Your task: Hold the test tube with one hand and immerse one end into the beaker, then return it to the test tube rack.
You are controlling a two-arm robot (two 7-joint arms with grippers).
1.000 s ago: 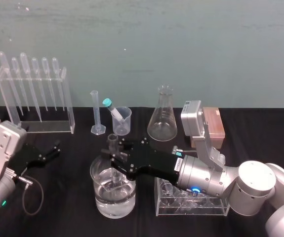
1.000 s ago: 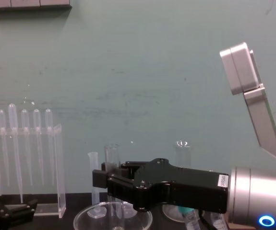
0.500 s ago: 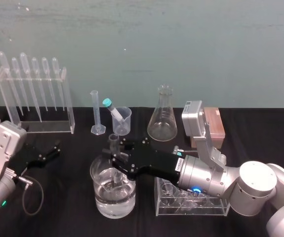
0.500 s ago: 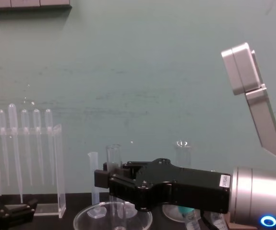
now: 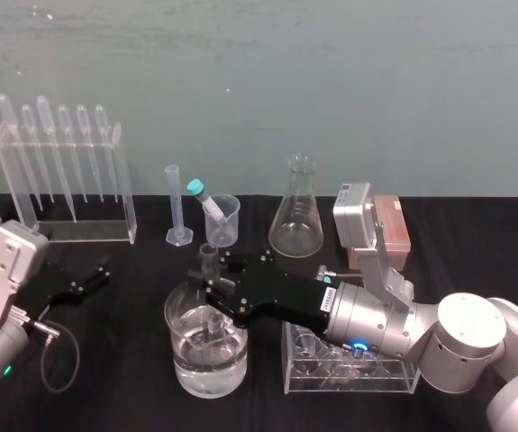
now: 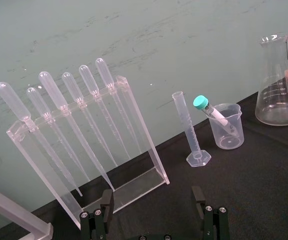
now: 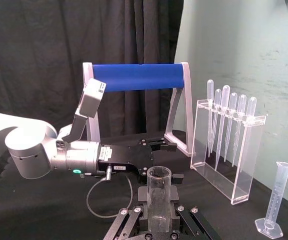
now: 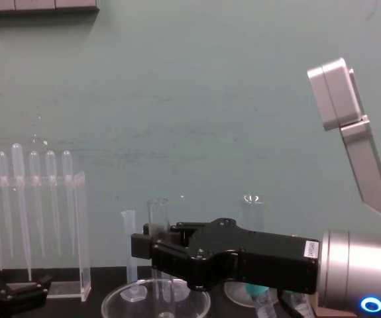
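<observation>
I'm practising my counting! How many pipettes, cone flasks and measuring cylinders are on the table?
Pipettes: 6
Flask: 1
Cylinder: 1
Total: 8

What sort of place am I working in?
Likely a chemistry lab bench: a pipette stand, a conical flask and a graduated cylinder sit on it, and the right end effector holds a test tube in the beaker.

Head high, chest low; both share beaker (image 5: 189,362).
</observation>
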